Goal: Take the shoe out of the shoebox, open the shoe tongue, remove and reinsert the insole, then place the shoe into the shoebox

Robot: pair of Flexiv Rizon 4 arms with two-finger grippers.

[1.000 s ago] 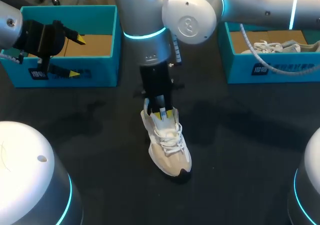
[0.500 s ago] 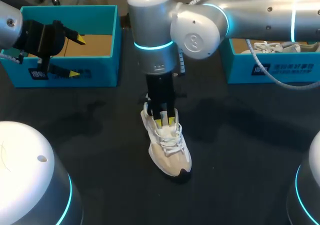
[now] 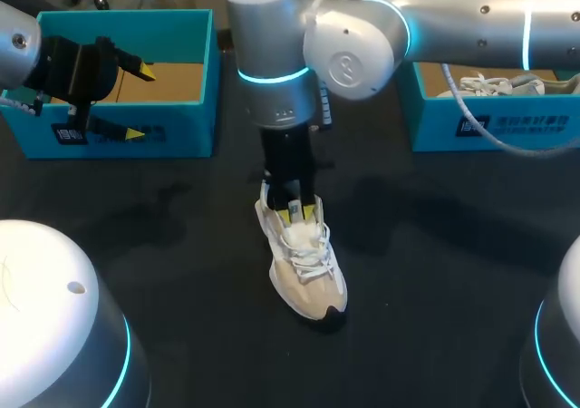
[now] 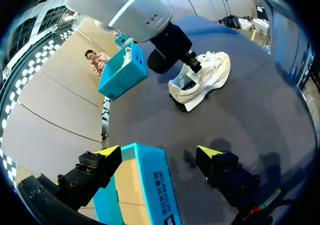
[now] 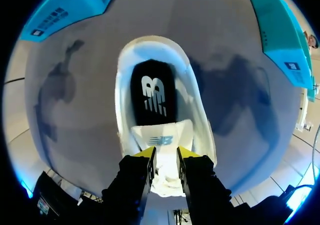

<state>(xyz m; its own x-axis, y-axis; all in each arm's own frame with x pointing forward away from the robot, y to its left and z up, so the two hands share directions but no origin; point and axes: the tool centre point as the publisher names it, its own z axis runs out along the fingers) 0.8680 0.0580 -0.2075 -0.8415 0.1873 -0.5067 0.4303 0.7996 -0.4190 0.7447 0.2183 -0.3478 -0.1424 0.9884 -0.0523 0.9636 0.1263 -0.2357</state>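
white shoe point(image 3: 306, 267) stands on the bench point(image 3: 435, 272), out of its box point(image 3: 186, 27). right tool point(image 5: 165, 157) is pinched narrow on the tongue point(image 5: 162, 134), so opening looks underway; insole point(image 5: 152, 92) lies inside, removal, refit and reboxing left. left tool point(image 4: 159, 152) gapes wide, empty, over the box.
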